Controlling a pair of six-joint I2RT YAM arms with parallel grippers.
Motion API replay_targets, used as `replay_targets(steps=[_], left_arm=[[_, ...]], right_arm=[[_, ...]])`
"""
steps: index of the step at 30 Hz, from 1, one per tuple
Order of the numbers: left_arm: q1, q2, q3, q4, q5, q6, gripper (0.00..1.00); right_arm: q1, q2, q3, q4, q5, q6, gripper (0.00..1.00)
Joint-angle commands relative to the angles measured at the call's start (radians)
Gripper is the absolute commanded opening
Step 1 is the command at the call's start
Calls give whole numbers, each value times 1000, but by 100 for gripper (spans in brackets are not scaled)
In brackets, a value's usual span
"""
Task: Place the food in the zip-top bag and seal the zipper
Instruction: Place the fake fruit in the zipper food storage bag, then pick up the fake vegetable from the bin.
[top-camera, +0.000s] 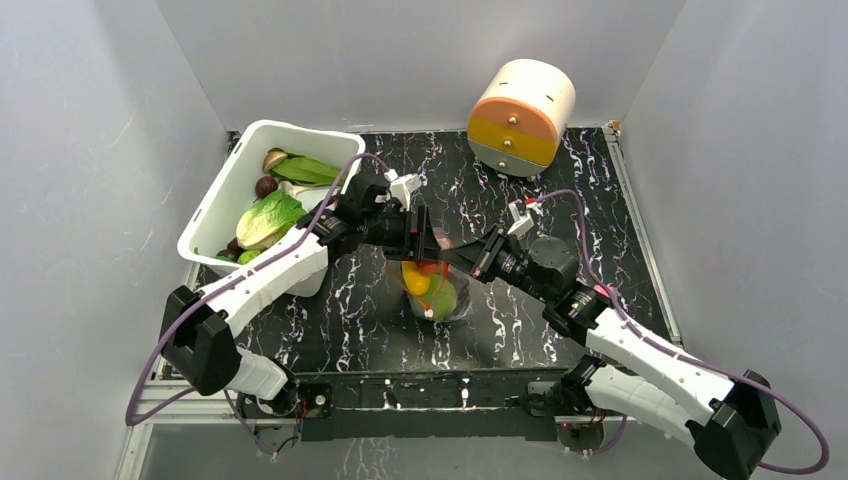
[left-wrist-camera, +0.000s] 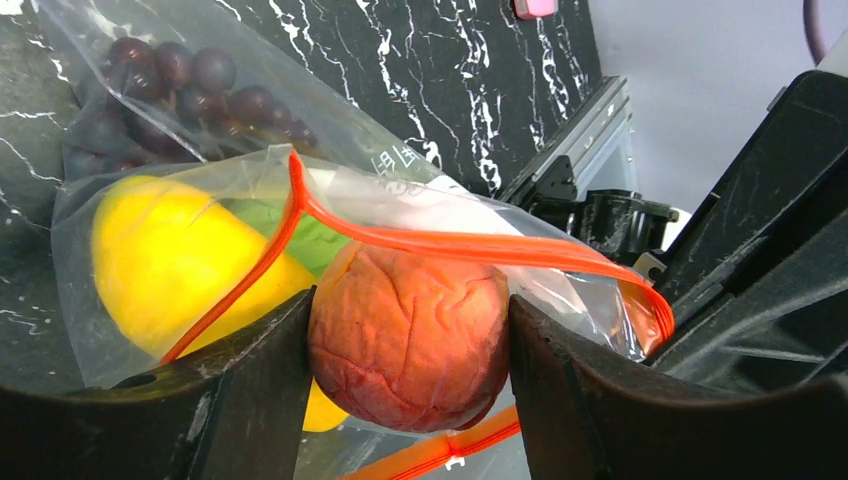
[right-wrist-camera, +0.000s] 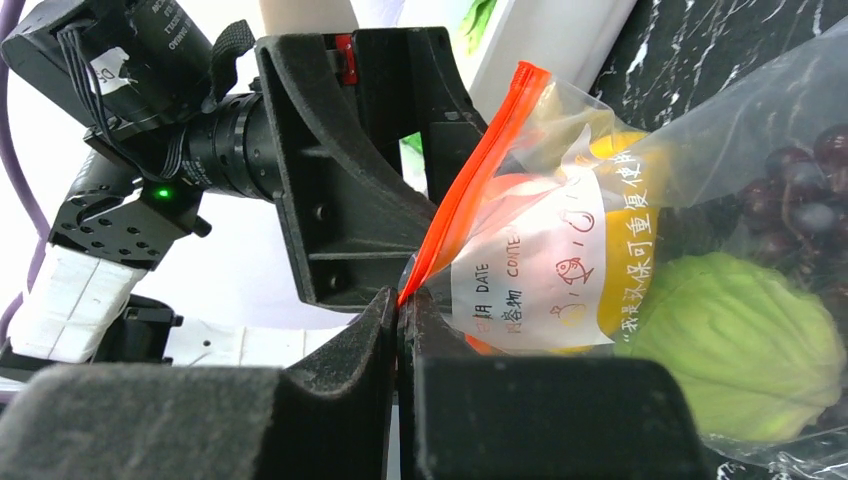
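Observation:
The clear zip-top bag (top-camera: 440, 295) lies mid-table with its orange-red zipper (left-wrist-camera: 470, 245) mouth held open. Inside it are a yellow oval fruit (left-wrist-camera: 170, 260), a purple grape bunch (left-wrist-camera: 170, 90) and a green cabbage (right-wrist-camera: 740, 350). My left gripper (left-wrist-camera: 410, 340) is opening around an orange-peach piece (left-wrist-camera: 405, 335), held in the bag's mouth, between the two zipper strips. My right gripper (right-wrist-camera: 405, 315) is shut on the zipper strip (right-wrist-camera: 470, 170) at the bag's edge. In the top view the left gripper (top-camera: 420, 235) and right gripper (top-camera: 447, 255) meet over the bag.
A white plastic bin (top-camera: 215, 215) with more toy vegetables stands at the back left, close beside my left arm. A round orange-and-yellow drawer toy (top-camera: 520, 117) stands at the back. The table's metal rail (left-wrist-camera: 585, 135) runs along its edge.

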Motion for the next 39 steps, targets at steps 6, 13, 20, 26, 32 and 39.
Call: replay_targets(steps=[6, 13, 20, 26, 32, 39], left_arm=[[-5, -47, 51, -9, -24, -43, 76], [-5, -51, 74, -63, -101, -10, 79], [-5, -54, 169, -142, -141, 68, 73], [-5, -129, 210, -257, -264, 239, 66], [-5, -124, 189, -375, -445, 380, 63], [-5, -76, 181, -326, -262, 358, 61]], right_arm=[[1, -51, 39, -20, 94, -61, 0], [1, -51, 43, -9, 88, -60, 0], [1, -63, 60, -49, 117, -64, 0], [1, -46, 149, -184, 144, -199, 0], [0, 0, 291, -337, 143, -299, 0], [1, 24, 386, -423, 147, -329, 0]])
